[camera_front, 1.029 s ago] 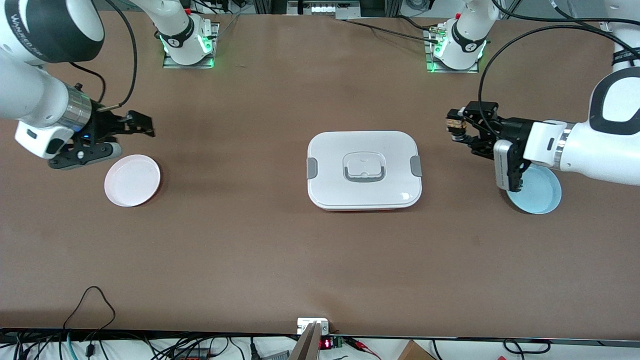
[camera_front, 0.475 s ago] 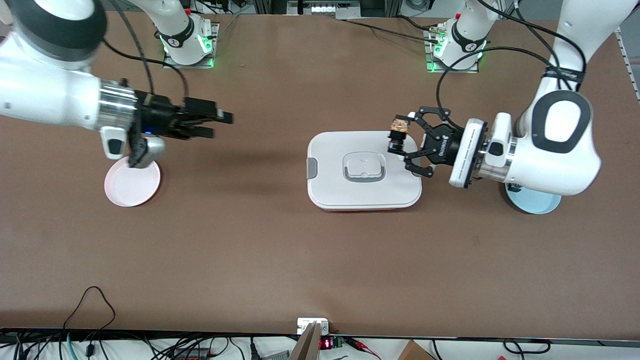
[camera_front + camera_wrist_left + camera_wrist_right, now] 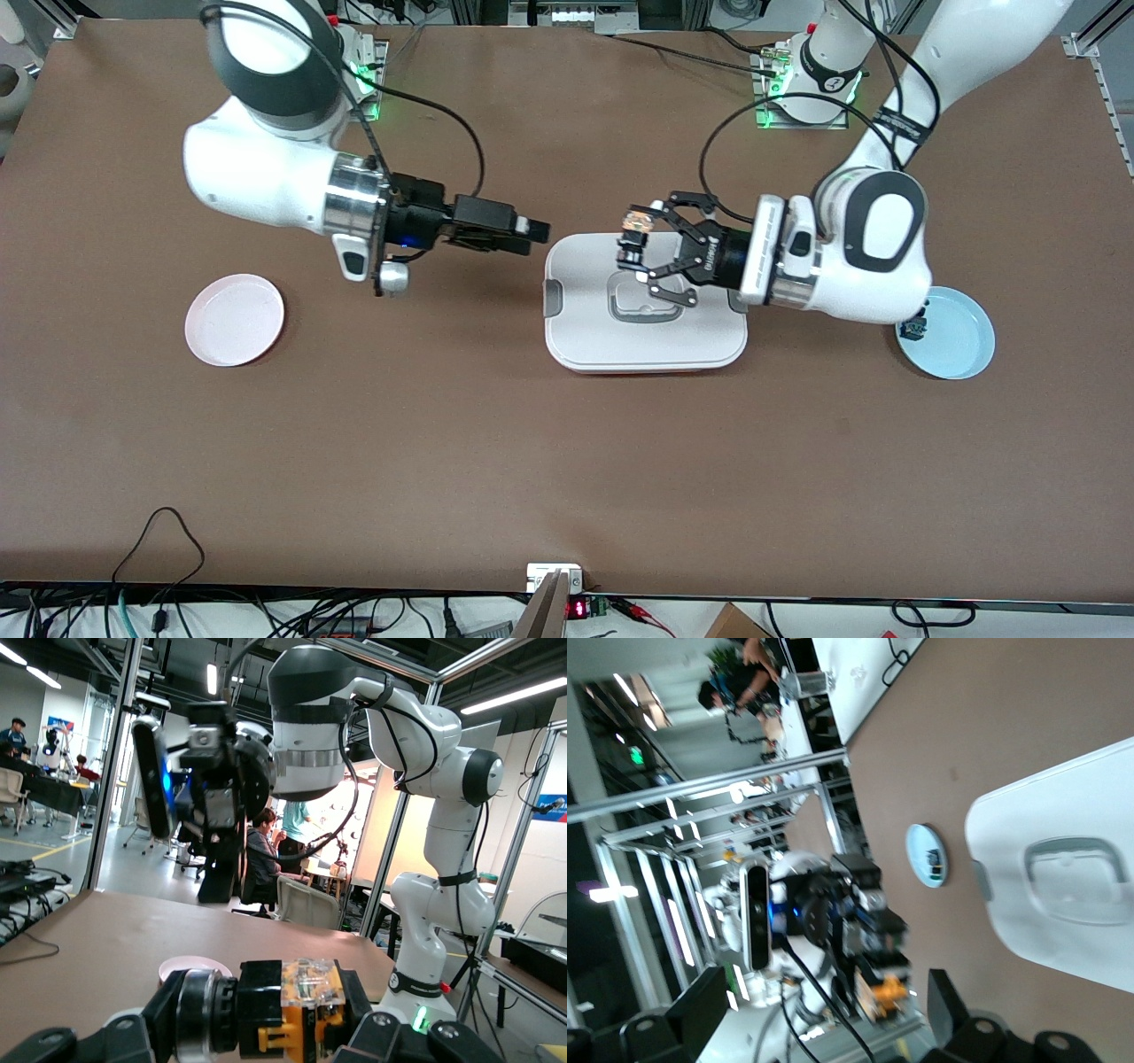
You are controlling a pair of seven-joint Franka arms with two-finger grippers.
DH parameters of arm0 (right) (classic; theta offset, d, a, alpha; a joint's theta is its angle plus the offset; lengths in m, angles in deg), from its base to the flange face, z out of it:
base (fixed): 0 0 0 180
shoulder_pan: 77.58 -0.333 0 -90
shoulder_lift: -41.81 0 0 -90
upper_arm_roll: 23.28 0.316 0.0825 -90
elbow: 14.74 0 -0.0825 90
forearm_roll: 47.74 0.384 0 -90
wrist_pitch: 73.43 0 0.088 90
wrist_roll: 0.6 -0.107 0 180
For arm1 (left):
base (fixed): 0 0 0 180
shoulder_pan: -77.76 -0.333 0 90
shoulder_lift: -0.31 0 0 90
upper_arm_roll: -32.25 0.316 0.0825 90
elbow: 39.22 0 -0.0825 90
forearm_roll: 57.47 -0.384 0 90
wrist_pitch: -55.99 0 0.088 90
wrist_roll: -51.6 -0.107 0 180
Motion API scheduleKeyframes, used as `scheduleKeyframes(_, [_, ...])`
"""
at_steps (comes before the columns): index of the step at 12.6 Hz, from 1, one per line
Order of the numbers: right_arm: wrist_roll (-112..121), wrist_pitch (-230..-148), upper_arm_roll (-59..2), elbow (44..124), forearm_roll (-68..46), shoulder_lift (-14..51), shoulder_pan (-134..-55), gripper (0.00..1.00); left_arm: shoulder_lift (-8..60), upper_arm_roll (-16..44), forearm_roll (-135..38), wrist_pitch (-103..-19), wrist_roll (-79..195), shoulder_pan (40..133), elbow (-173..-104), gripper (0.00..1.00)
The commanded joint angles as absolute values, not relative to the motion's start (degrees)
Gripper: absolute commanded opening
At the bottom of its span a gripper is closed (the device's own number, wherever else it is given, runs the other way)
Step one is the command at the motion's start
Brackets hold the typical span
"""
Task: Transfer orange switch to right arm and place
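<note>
Clamped between the claw-like fingers of the left gripper [image 3: 635,241], the orange switch [image 3: 635,225] is held in the air over the white lidded box [image 3: 645,337] at the middle of the table [image 3: 443,425]. The right gripper [image 3: 532,230] is pointed toward it with its fingers spread apart and nothing between them, over bare table beside the box. A pink plate [image 3: 235,320] lies toward the right arm's end, a blue plate [image 3: 957,341] toward the left arm's end.
</note>
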State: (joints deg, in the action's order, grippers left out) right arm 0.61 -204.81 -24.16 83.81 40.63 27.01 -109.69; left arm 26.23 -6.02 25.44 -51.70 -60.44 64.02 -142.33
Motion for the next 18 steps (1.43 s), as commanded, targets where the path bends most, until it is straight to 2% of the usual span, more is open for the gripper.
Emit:
scheduleKeyframes(1, [8.9, -207.5, -24.9, 83.0, 50.1, 24.0, -112.2, 1.00, 24.8, -8.0, 29.9, -54.9, -65.3, 63.7, -143.1, 0.23])
scheduleKeyframes(8, [12.8, -207.2, -24.9, 84.3, 50.9, 24.3, -113.5, 1.00, 24.9, -9.2, 34.7, -59.2, -67.5, 64.8, -142.6, 0.24])
scheduleKeyframes(10, [12.8, -207.3, -24.9, 85.4, 50.9, 25.4, -114.0, 0.97, 25.3, -9.2, 35.1, -62.2, -67.6, 64.9, -142.2, 0.22])
scheduleKeyframes(11, [12.9, -207.3, -24.9, 85.5, 50.9, 25.6, -114.0, 0.92, 25.3, -9.2, 36.0, -62.9, -68.8, 64.9, -142.2, 0.22])
scheduleKeyframes(14, [13.4, -207.5, -24.9, 85.5, 50.9, 25.4, -114.6, 0.63, 25.4, -9.2, 38.0, -63.1, -70.5, 65.1, -142.2, 0.21])
scheduleKeyframes(16, [14.0, -207.5, -24.9, 85.5, 50.9, 25.4, -114.5, 0.52, 25.3, -9.2, 38.0, -63.0, -70.5, 65.4, -142.2, 0.20])
scheduleKeyframes(17, [14.0, -207.5, -24.9, 85.5, 50.9, 25.4, -114.5, 0.50, 25.4, -9.2, 38.0, -63.0, -70.4, 65.5, -142.2, 0.20])
scheduleKeyframes(18, [14.0, -207.5, -24.9, 85.5, 50.9, 25.4, -114.5, 0.42, 25.4, -9.2, 38.0, -63.1, -70.2, 65.7, -142.2, 0.20])
